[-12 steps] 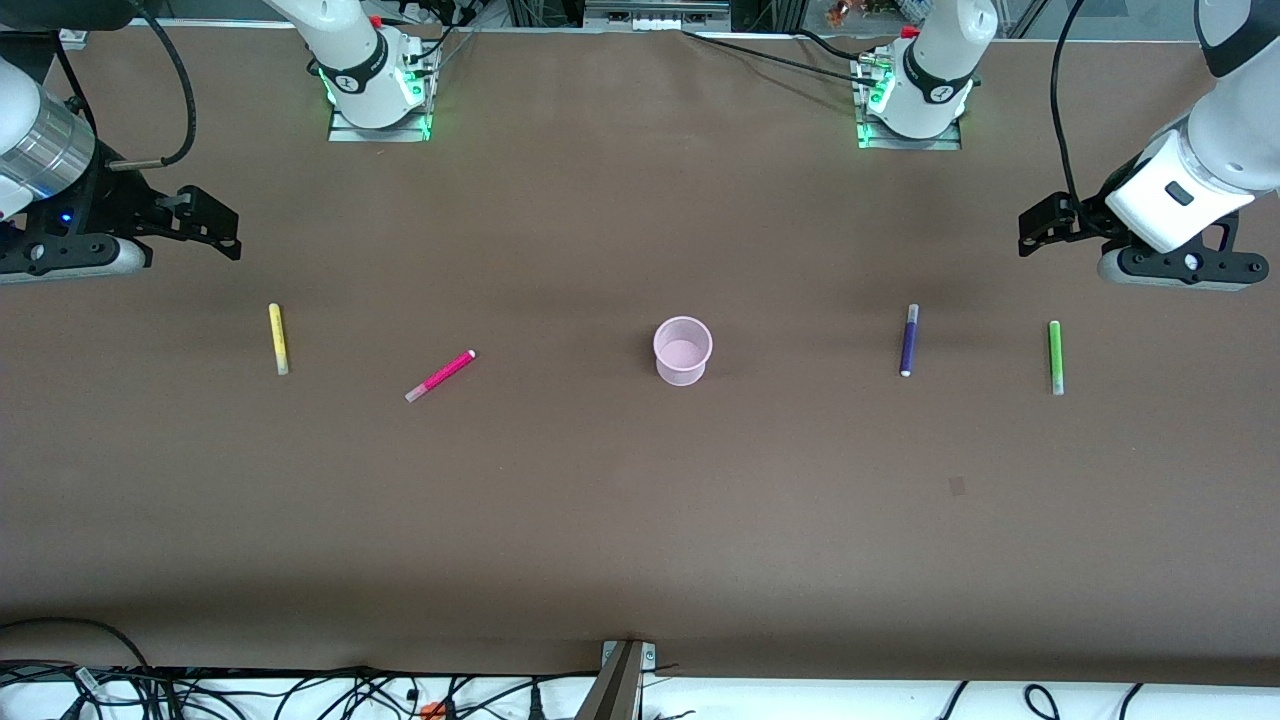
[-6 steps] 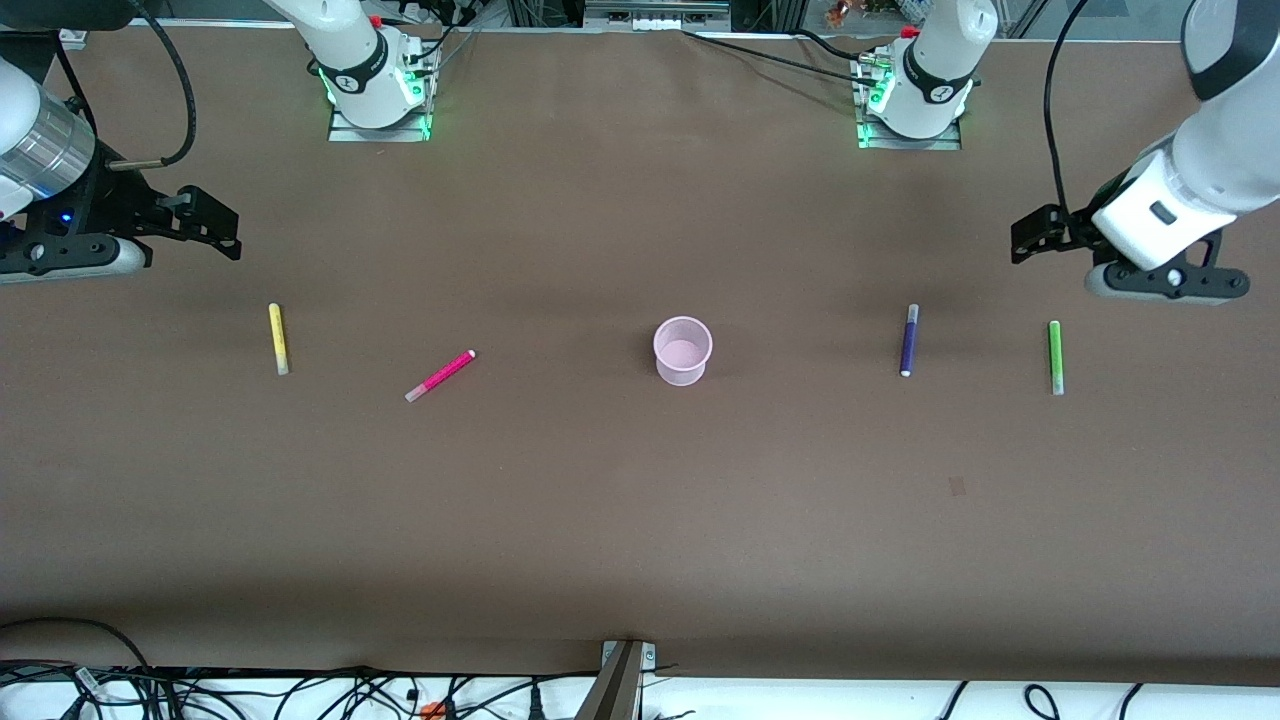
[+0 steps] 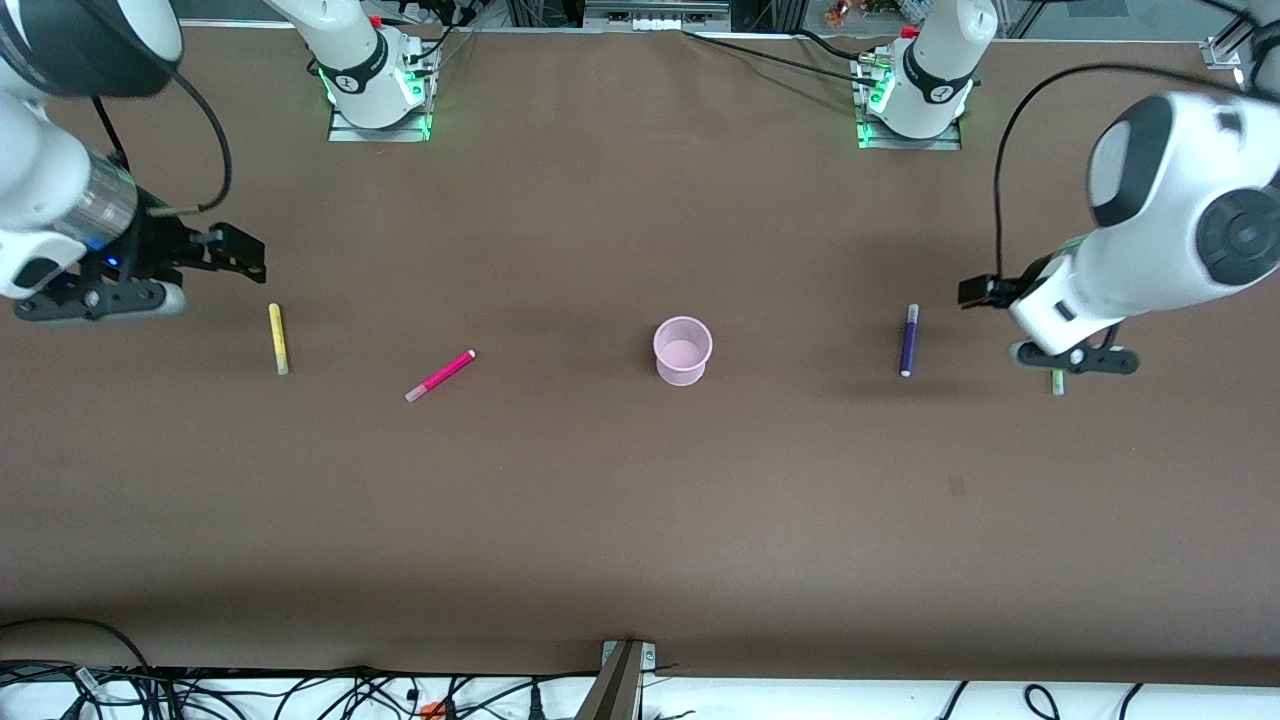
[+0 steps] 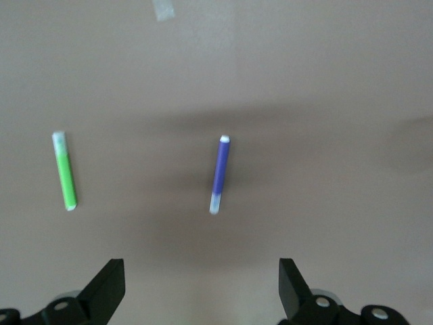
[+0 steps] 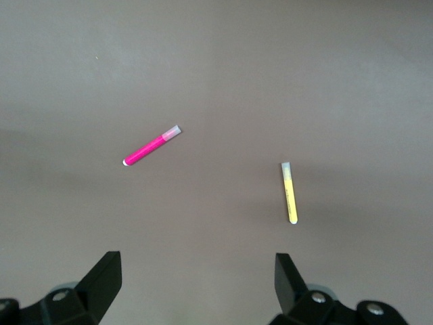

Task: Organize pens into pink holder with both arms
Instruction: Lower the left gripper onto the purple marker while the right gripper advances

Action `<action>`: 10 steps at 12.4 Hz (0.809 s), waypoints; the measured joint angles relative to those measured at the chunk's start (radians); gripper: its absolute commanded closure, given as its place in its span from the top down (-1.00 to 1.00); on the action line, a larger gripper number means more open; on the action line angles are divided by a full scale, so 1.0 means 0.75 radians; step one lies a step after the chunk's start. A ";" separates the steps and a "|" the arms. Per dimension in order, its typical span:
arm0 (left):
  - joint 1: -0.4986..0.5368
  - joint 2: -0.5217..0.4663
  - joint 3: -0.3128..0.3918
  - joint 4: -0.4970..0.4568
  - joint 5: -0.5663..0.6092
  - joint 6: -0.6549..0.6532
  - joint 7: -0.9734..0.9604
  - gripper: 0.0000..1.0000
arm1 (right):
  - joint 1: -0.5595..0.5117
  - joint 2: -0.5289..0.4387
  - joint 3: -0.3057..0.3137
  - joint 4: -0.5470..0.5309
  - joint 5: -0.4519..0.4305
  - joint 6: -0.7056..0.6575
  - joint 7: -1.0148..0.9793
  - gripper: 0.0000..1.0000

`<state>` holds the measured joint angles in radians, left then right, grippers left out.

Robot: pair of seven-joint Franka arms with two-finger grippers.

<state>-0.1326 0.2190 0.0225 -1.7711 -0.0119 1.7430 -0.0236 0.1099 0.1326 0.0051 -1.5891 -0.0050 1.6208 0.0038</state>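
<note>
Between pens (image 3: 908,340), pink holder (image 3: 683,350), apart.

Pink holder (image 3: 683,350) upright between four pens, seemingly empty

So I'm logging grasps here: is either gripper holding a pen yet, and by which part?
Nothing is held. Both the left gripper and the right gripper are open and empty, up above the table.
</note>
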 measured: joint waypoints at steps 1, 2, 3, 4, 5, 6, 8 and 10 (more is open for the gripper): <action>-0.008 0.018 -0.008 -0.065 0.000 0.118 0.000 1.00 | 0.000 0.016 0.000 0.000 0.000 0.000 0.000 1.00; -0.015 0.029 -0.017 -0.141 0.000 0.242 0.000 1.00 | 0.000 0.027 0.000 -0.001 0.000 -0.003 0.000 1.00; -0.020 0.035 -0.025 -0.222 0.000 0.372 0.010 1.00 | 0.000 0.041 0.001 -0.001 0.000 -0.014 0.000 1.00; -0.023 0.040 -0.030 -0.301 0.000 0.505 0.042 1.00 | 0.000 0.054 0.001 -0.001 0.000 -0.029 0.000 1.00; -0.025 0.050 -0.032 -0.368 0.000 0.632 0.096 1.00 | 0.000 0.064 0.002 -0.001 0.000 -0.036 0.000 1.00; -0.025 0.072 -0.032 -0.420 0.000 0.746 0.168 1.00 | 0.000 0.070 0.003 -0.001 0.000 -0.039 0.000 1.00; -0.023 0.151 -0.028 -0.463 0.000 0.907 0.266 1.00 | 0.001 0.074 0.004 -0.002 0.000 -0.041 0.001 1.00; -0.022 0.234 -0.028 -0.479 0.000 1.013 0.286 1.00 | 0.004 0.074 0.007 -0.003 0.001 -0.037 0.023 1.00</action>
<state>-0.1491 0.3945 0.0019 -2.1300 -0.0119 2.5026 0.1912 0.1132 0.1883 0.0105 -1.5911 -0.0044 1.5929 0.0208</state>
